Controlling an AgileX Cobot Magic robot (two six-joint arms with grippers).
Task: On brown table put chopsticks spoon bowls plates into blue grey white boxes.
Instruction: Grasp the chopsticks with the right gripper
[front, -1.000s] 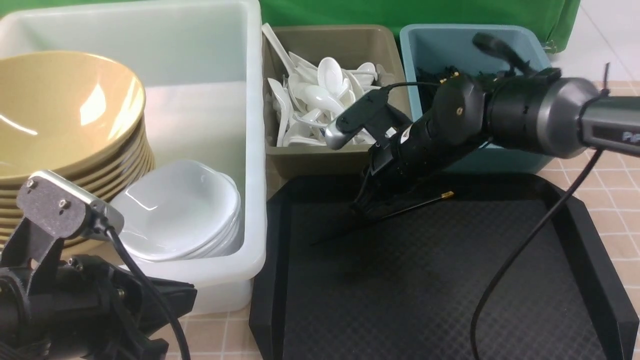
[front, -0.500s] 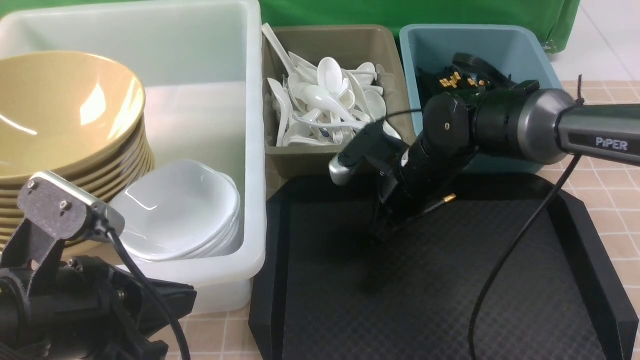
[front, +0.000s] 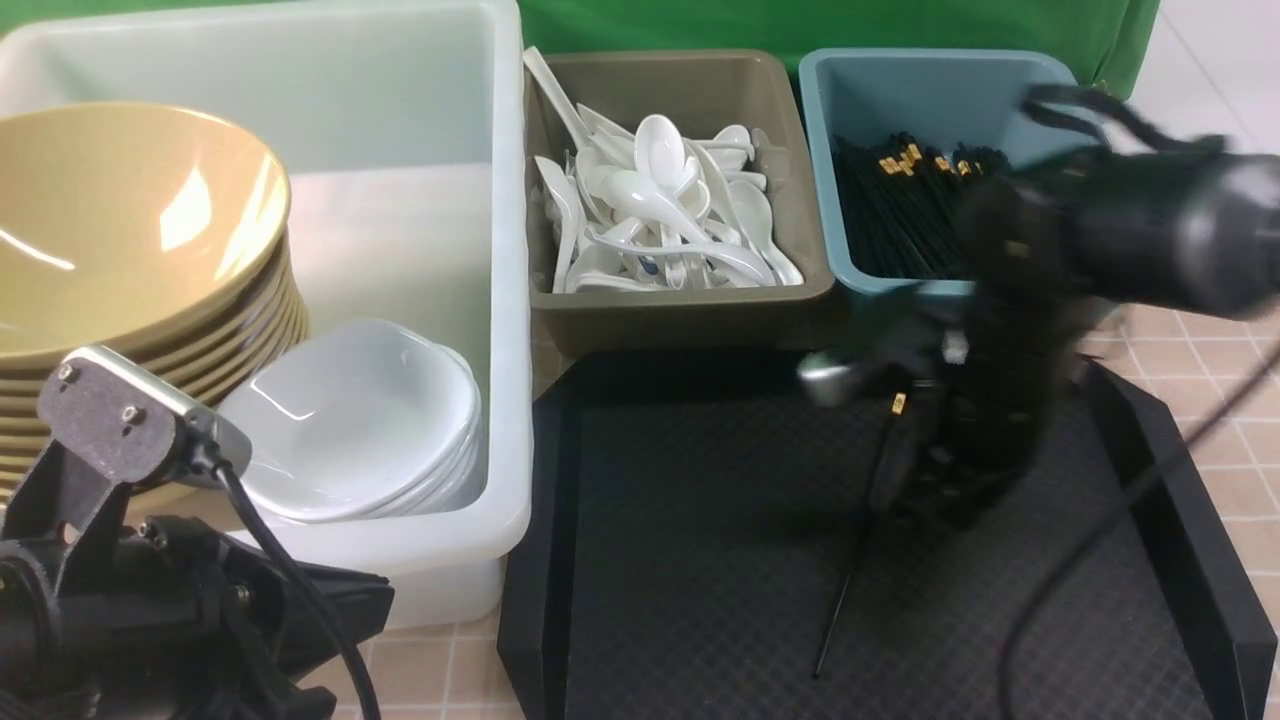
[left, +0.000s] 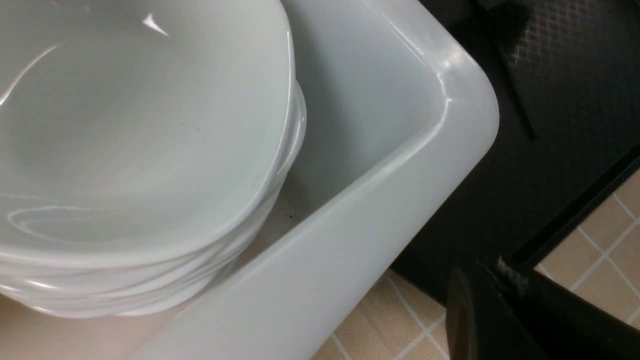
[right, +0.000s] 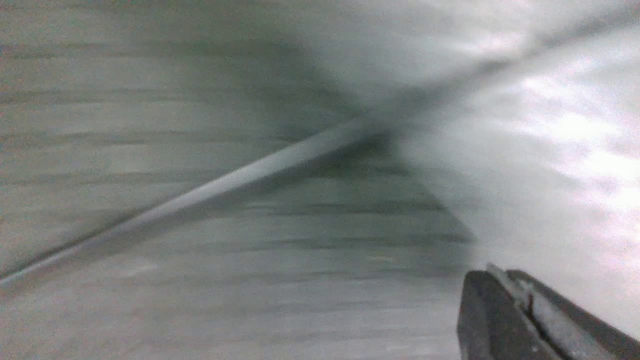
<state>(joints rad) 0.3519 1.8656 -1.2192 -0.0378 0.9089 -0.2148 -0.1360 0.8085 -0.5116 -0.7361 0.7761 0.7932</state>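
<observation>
One chopstick over the black tray; both claws shut.
Front view: blurred right gripper over the tray's right half; grip on the stick cannot be told. Left wrist view: left gripper near the white box corner, shut. Right wrist view: chopstick, blurred.

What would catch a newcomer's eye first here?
Probably the tall stack of mustard-yellow bowls filling the left of the white tub. Next comes the blurred black right arm over the black tray, with one chopstick slanting beside it. Behind, white spoons lie heaped in the grey bin.
</observation>
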